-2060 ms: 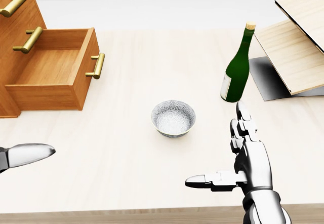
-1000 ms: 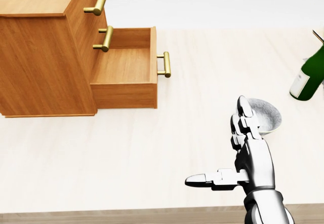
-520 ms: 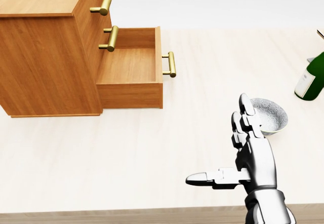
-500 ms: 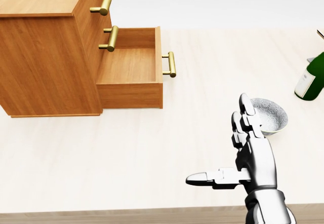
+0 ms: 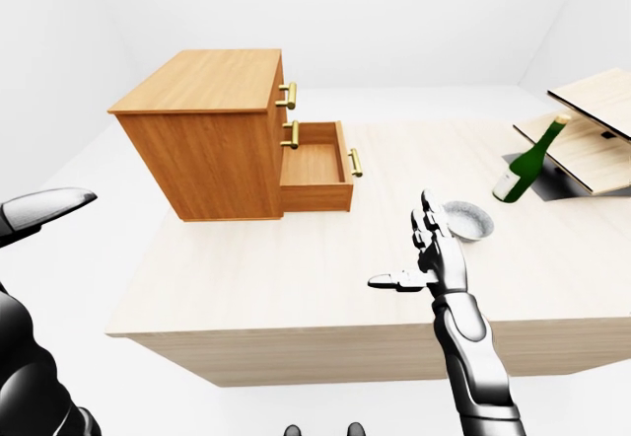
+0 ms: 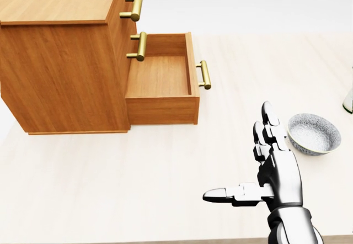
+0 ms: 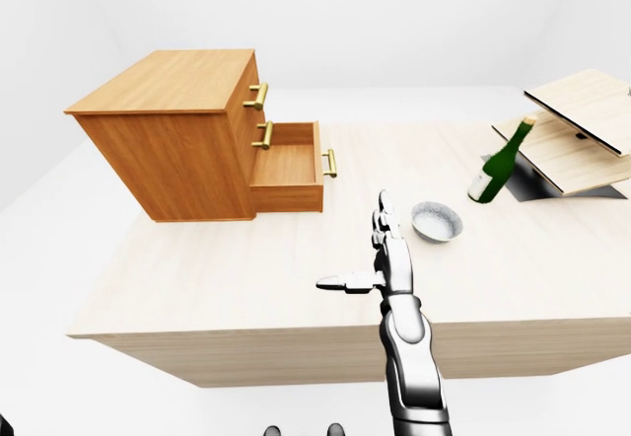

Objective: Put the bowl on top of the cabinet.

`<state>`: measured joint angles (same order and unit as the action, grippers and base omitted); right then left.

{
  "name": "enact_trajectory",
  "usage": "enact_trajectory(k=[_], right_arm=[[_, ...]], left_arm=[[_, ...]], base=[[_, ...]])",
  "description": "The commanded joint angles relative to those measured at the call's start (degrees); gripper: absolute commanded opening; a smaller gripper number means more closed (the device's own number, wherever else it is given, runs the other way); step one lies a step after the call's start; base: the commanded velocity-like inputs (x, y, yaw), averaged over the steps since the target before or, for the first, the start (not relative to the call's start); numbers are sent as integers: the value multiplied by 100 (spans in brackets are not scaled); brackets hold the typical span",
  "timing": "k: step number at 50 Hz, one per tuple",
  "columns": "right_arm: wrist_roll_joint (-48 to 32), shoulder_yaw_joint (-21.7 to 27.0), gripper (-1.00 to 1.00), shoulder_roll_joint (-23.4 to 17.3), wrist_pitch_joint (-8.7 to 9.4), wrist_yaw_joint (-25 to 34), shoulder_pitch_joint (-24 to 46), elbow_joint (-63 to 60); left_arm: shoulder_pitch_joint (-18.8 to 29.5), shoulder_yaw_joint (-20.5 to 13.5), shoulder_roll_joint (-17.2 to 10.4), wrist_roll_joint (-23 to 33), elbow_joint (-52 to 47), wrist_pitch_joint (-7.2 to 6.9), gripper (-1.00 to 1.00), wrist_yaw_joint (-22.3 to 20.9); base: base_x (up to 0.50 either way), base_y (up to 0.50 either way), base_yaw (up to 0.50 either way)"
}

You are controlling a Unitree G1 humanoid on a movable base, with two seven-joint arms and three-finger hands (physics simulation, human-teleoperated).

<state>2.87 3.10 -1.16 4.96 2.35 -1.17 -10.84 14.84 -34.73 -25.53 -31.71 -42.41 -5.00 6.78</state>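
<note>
A small white speckled bowl [image 6: 313, 133] sits upright on the pale table, right of centre in the head view. The wooden cabinet [image 6: 55, 62] stands at the upper left, and its flat top [image 5: 207, 76] is bare. Its lower drawer [image 6: 160, 75] is pulled out and empty. My right hand [image 6: 245, 158] hovers over the table just left of the bowl, apart from it. It is open, fingers straight and thumb stuck out leftward. My left hand [image 5: 44, 211] shows only at the left edge of the left-eye view, off the table, and its fingers are unclear.
A green bottle [image 5: 527, 165] stands upright beyond the bowl toward the right. Slanted wooden boards on a grey base [image 7: 577, 135] fill the far right. The table's near edge [image 5: 345, 342] runs below my right hand.
The camera has shifted left: cabinet and bowl slide rightward in the head view and the bottle nearly leaves it. My right hand keeps the same open pose.
</note>
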Motion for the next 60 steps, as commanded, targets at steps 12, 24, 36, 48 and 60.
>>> enact_trajectory(k=[12,24,36,48,60], right_arm=[[13,7,100,6,-41,3,0,-53],[-21,8,100,1,4,-29,45,3],[-143,68,100,-63,4,-126,136,-315],[-583,150,100,-181,4,-98,221,-1043],[-1168,433,100,-364,4,-86,431,-898]], left_arm=[[13,-34,-43,-83,-10,0,90,41],[0,-9,-30,-70,-8,0,89,40],[9,-1,-31,-62,15,0,90,35],[-8,-21,-25,-72,-19,0,89,29],[6,-24,-37,-82,-13,0,90,36]], base=[[50,0,0],[48,0,0],[0,0,0],[0,0,0],[0,0,0]])
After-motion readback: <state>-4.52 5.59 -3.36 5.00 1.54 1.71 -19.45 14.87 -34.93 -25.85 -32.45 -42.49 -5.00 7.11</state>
